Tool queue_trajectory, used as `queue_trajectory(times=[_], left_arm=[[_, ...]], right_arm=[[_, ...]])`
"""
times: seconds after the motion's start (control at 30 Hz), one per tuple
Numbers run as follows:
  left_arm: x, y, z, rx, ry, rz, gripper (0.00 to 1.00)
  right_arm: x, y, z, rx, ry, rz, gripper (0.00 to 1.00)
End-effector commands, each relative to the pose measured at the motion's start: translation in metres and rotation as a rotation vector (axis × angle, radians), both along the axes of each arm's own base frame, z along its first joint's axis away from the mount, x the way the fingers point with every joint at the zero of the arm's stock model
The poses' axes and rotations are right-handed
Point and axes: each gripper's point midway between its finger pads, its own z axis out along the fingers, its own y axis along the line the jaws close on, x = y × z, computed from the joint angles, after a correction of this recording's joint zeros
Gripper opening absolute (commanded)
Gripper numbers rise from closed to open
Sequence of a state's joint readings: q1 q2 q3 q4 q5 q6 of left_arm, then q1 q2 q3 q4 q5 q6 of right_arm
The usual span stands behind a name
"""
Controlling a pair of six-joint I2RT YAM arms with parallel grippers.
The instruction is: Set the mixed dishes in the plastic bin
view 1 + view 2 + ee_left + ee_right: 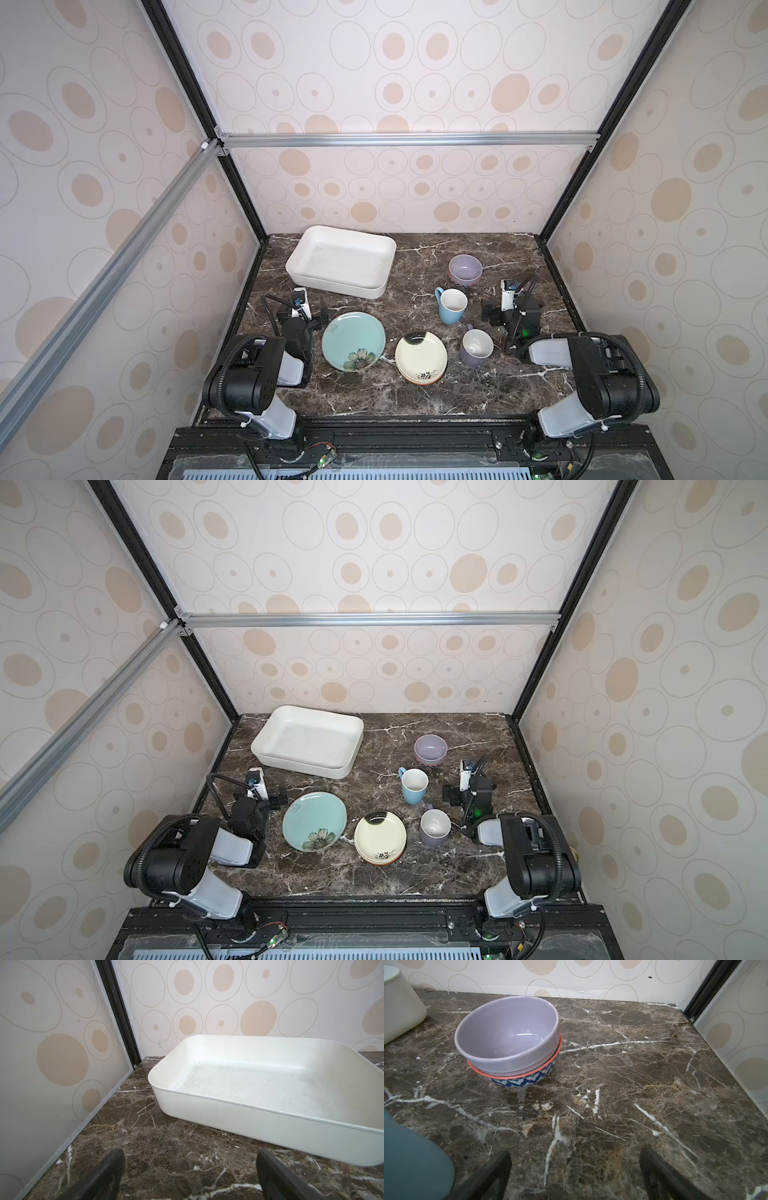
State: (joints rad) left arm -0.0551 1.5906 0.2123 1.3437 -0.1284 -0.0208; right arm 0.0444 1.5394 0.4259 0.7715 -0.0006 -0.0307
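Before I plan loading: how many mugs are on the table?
2. The light blue mug stands right of the white bin; the purple mug stands nearer the front, beside the stacked cream plates. None seems hidden.

Soft, even light fills the booth, with faint shadows. Wide-angle bending shows at the edges. The wrist views blur up close.

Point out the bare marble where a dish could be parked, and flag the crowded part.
Bare: the front strip of the table; the gap between plastic bin and lavender bowl; the far right corner. Crowded: mid-table, with teal flower plate, small cream floral plates, purple mug, light blue mug.
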Motion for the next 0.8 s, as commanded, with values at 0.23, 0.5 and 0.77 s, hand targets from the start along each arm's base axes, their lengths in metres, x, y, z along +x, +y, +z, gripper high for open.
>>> queue_trajectory(times=[0.23,0.5,0.77], left_arm=[[0.0031,0.0010,0.0114,0.017,-0.034,-0.009,0.99],[0.0038,0.0001,0.0109,0.016,-0.031,-0.014,0.99],[0.0046,0.0004,0.0106,0.012,-0.029,-0.019,0.99]], right_arm=[[0.0013,-0.0019,0.0036,-0.002,-0.015,-0.002,0.99],[0.0015,-0.0022,0.0037,-0.001,-0.016,-0.004,0.99],[0.0026,-0.0024,0.0043,0.004,-0.016,-0.005,0.99]])
